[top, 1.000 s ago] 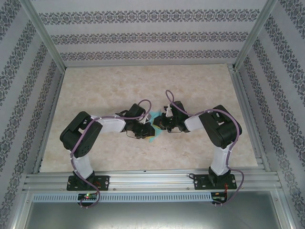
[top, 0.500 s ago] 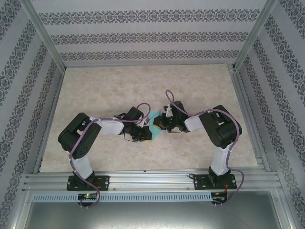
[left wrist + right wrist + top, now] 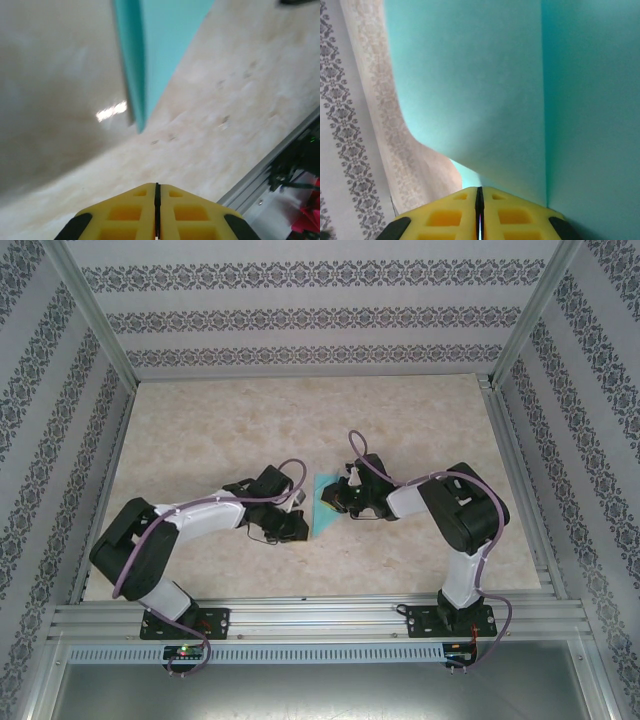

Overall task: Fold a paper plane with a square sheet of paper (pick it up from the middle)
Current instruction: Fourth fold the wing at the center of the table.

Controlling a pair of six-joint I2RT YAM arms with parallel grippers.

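Left gripper [image 3: 156, 192]: closed and empty. Its yellow fingers [image 3: 125, 212] meet along a thin dark seam with nothing between them. It sits low over the table [image 3: 220, 420], just to the left of the paper [image 3: 322, 502] and not touching it.

Right gripper [image 3: 479, 192]: closed and empty, its fingertips on the paper. Its yellow fingers are pressed together, and the paper runs down behind their tips, not into the seam between them. In the overhead view this gripper reaches over the right edge of the paper.

Paper: plain turquoise-teal with a matte finish. It sits near the middle of the table, between the two grippers. It is partly folded. From above it appears as a narrow shape tapering to a point at its near end. The left wrist view shows the same sharp point, with a doubled layer along one long edge. The right wrist view shows a straight crease running up the paper, and one layer curving up off the surface to the left of the crease.

Surroundings: the table top is pale marble-patterned. The walls [image 3: 300, 310] carry bands of grey ornamental print. An aluminium rail [image 3: 320, 615] runs along the near edge.
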